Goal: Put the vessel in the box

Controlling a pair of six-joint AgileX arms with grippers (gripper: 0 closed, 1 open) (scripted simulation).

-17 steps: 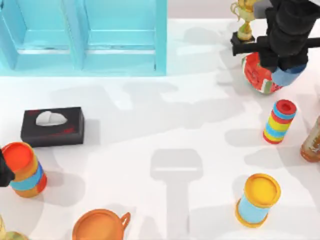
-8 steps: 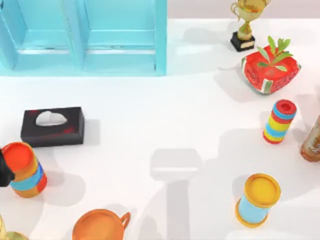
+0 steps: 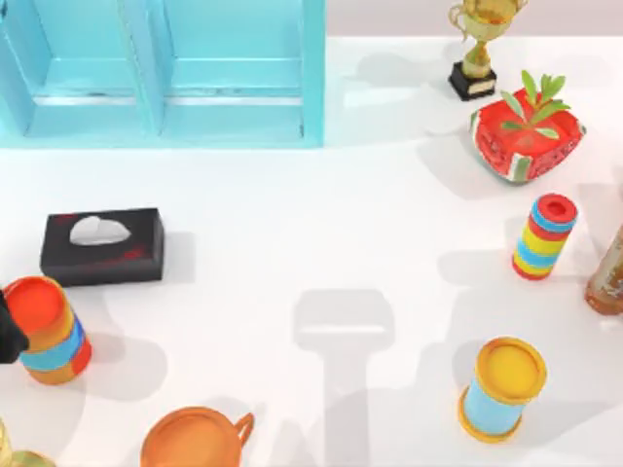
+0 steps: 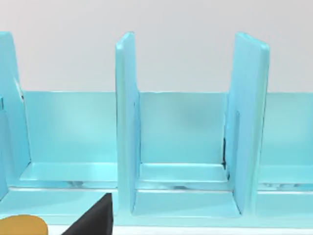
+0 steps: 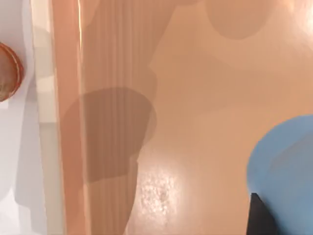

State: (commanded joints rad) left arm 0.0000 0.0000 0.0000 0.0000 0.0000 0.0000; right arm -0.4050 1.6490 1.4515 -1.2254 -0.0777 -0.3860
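The box [image 5: 195, 98], tan inside, lies beneath the right wrist camera, its wall running down the frame's left; the turquoise shelf [image 3: 165, 68] occupies the top view's upper left (the left wrist view faces its dividers); the vessel [image 5: 283, 171], plain blue, sits over the box floor at the right wrist view's lower right, a dark part of the right gripper [image 5: 259, 218] just beside it; whether that pincer is clamped or apart I cannot tell; the left gripper [image 3: 6, 336] is parked at the top view's left edge beside a striped canister [image 3: 44, 331], its state likewise unclear.

A dark bit of my left arm [image 3: 8, 331] sits at the table's left edge. One dark finger [image 5: 261, 218] of my right gripper shows.
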